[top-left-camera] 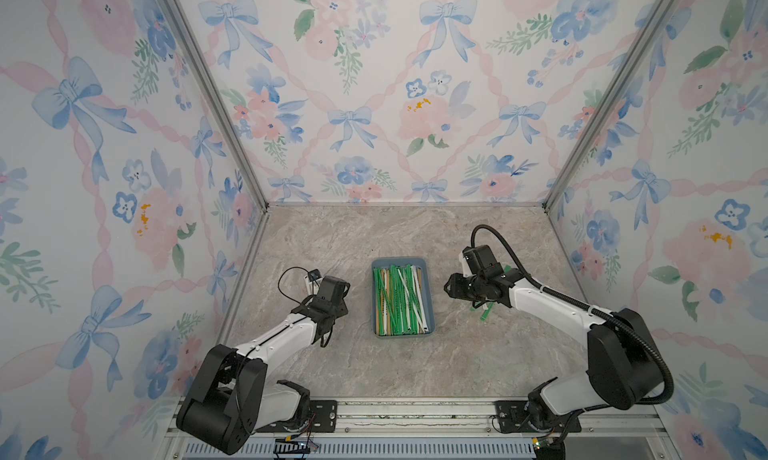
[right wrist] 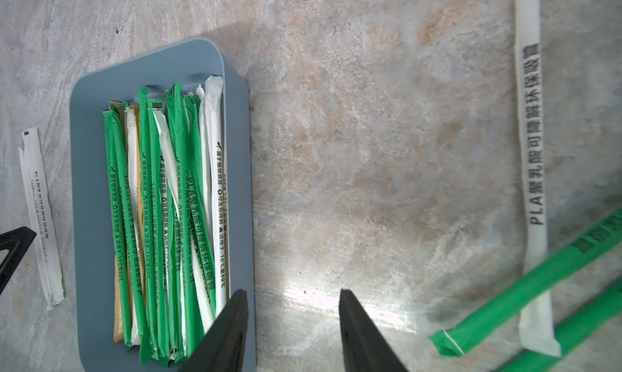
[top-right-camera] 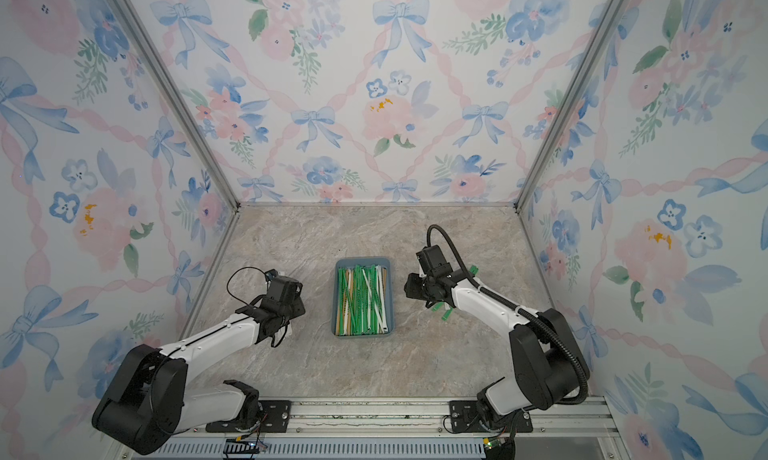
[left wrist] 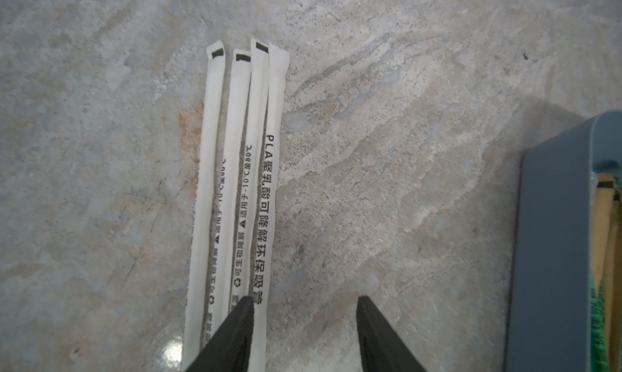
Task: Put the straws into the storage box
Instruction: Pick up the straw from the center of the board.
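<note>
The slate-blue storage box [top-left-camera: 400, 262] [top-right-camera: 363, 260] sits mid-table, packed with green, white and tan straws [top-left-camera: 401, 300] [right wrist: 175, 202]. Left of the box, several white printed straws [left wrist: 235, 185] lie side by side on the table. My left gripper [left wrist: 304, 299] hangs open over them, one finger above the straws and bare table in the gap. Open too, my right gripper [right wrist: 292, 291] is just right of the box rim [right wrist: 242, 185] and holds nothing. Loose green straws [right wrist: 525, 286] [top-left-camera: 484, 313] and a white one [right wrist: 533, 151] lie under the right arm.
The floor is a marble-patterned tabletop [top-left-camera: 415, 366]. Floral walls [top-left-camera: 124, 187] close in on the left, back and right. An aluminium rail [top-left-camera: 415, 412] with both arm bases runs along the front edge.
</note>
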